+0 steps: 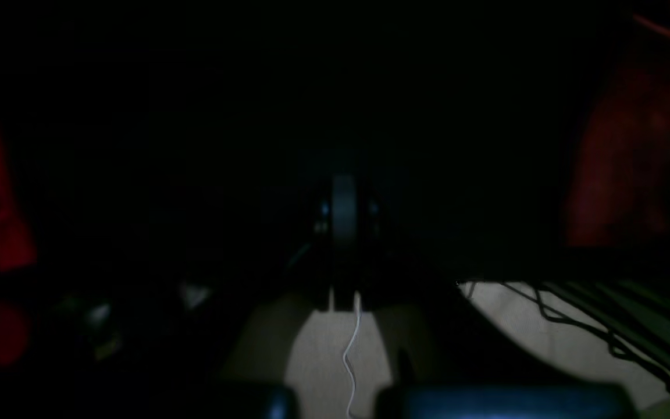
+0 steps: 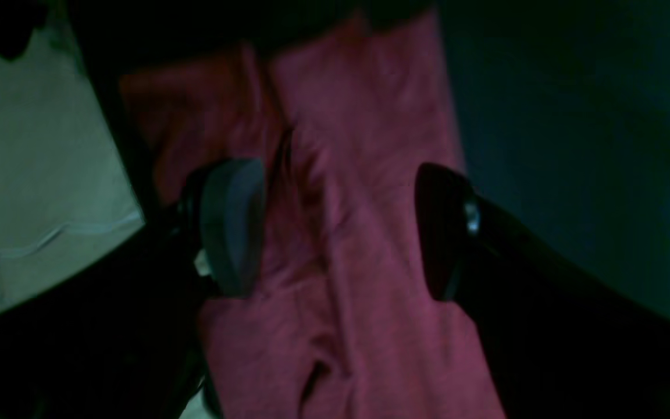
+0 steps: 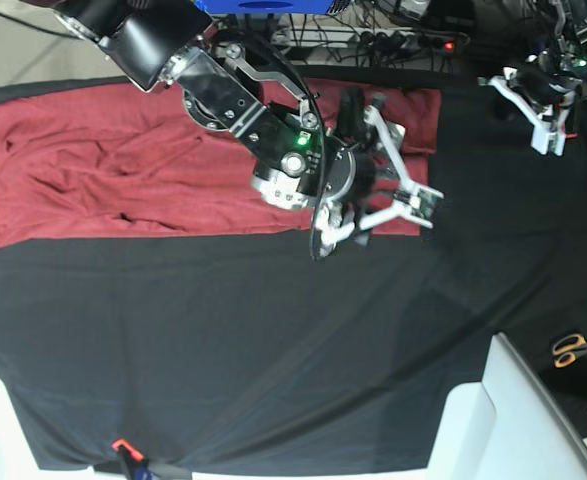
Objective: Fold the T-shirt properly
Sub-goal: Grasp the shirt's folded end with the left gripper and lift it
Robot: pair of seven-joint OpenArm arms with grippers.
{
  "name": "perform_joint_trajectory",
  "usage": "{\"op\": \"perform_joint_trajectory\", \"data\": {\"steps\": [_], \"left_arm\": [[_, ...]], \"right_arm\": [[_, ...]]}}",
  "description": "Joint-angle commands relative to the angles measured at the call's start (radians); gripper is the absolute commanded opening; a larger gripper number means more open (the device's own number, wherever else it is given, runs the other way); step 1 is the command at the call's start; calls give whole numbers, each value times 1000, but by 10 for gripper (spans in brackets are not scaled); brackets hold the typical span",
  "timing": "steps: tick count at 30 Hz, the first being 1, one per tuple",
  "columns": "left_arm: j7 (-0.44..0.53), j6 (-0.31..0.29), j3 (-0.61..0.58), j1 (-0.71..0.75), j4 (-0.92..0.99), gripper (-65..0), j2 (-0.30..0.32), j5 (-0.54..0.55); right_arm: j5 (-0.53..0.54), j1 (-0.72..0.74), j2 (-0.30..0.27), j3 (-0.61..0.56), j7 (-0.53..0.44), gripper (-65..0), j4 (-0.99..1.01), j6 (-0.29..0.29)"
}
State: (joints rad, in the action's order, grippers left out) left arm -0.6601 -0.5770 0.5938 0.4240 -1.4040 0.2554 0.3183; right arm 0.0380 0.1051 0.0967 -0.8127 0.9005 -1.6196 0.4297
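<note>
1. Two dark fingers (image 2: 233,227) of the right claw (image 2: 341,233) fill the right wrist view, standing well apart with nothing between them but the red T-shirt (image 2: 364,174) below.
2. From the base view, the T-shirt (image 3: 123,170) lies as a long band along the far edge of the black cloth (image 3: 273,340), rumpled on one end and flatter toward the end where the right claw (image 3: 378,165) hovers.
3. That claw sits over the shirt's narrow end, well above the fabric; the fingers do not touch it.
4. Off at the far corner, the left claw (image 3: 548,115) hangs well away from the shirt, its jaws together and holding nothing.
5. An orange-handled pair of scissors (image 3: 573,348) lies near the table edge, well apart from everything.
6. Risk as I see it: with the jaws spread over several wrinkles, closing could pinch one layer only, or catch the black cloth beneath, dragging it along.
7. Soft knit may slide and bunch, so a lift from one end with the other claw idle would likely sag and skew the fold.
</note>
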Motion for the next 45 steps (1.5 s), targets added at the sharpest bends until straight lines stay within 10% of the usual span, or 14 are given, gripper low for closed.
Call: {"op": "perform_joint_trajectory", "data": {"steps": [1, 6, 12, 14, 21, 37, 45], "left_arm": [[15, -4, 7, 5, -19, -650, 17, 15], [-33, -5, 15, 13, -94, -650, -5, 130], [-100, -121, 10, 34, -153, -84, 40, 480], [-102, -121, 5, 26, -137, 0, 34, 537], [-120, -121, -119, -95, 111, 0, 6, 548], [-66, -121, -228, -202, 242, -8, -127, 335], [-63, -121, -217, -213, 280, -260, -136, 307]], "right_arm": [[0, 15, 2, 48, -11, -267, -43, -2], [3, -104, -79, 312, -17, -267, -126, -2], [4, -267, -176, 504, -21, -267, -153, 1], [4, -318, -199, 539, -47, -267, -153, 1], [4, -496, -236, 622, -251, -267, -146, 1], [4, -526, -231, 631, -252, -267, -144, 1], [4, -526, -229, 632, -252, -267, -144, 1]]}}
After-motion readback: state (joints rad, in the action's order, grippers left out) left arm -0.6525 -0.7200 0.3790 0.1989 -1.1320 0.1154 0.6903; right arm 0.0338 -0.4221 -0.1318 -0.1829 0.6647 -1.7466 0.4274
